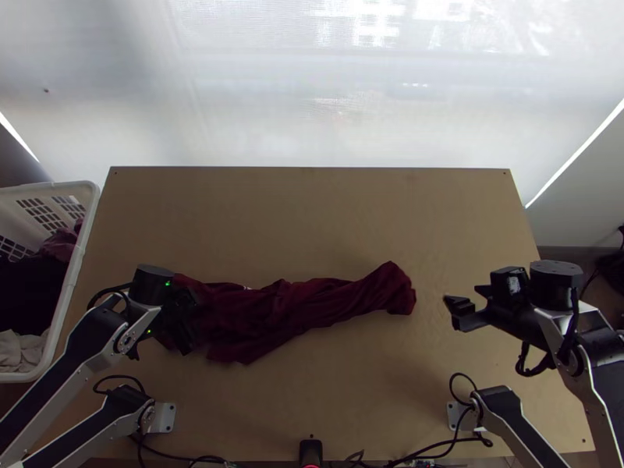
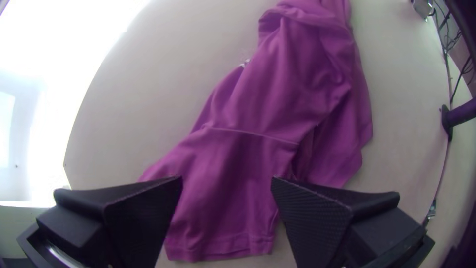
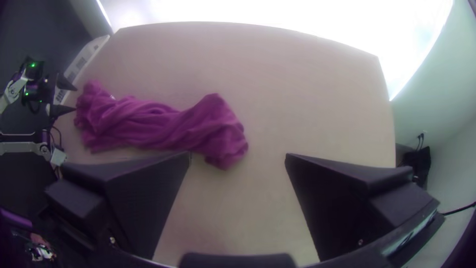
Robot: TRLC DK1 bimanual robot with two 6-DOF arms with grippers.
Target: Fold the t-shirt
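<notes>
We have the t-shirt [image 1: 312, 304] bunched in a long, twisted strip on the surface [image 1: 327, 210], running from left to right, its right end lying a little farther from the near edge. Our left pincer [image 2: 227, 179] is the nearer one: it stands over the left end, fingers apart, with the hemmed part below the gap. Our right pincer [image 3: 238, 155] is also apart, out past the right end and away from the cloth. We judge that no real fold is made and that spreading comes first: the left pincer needs mostly to drop, the right to come left along the strip's length. We might pinch several layers together
</notes>
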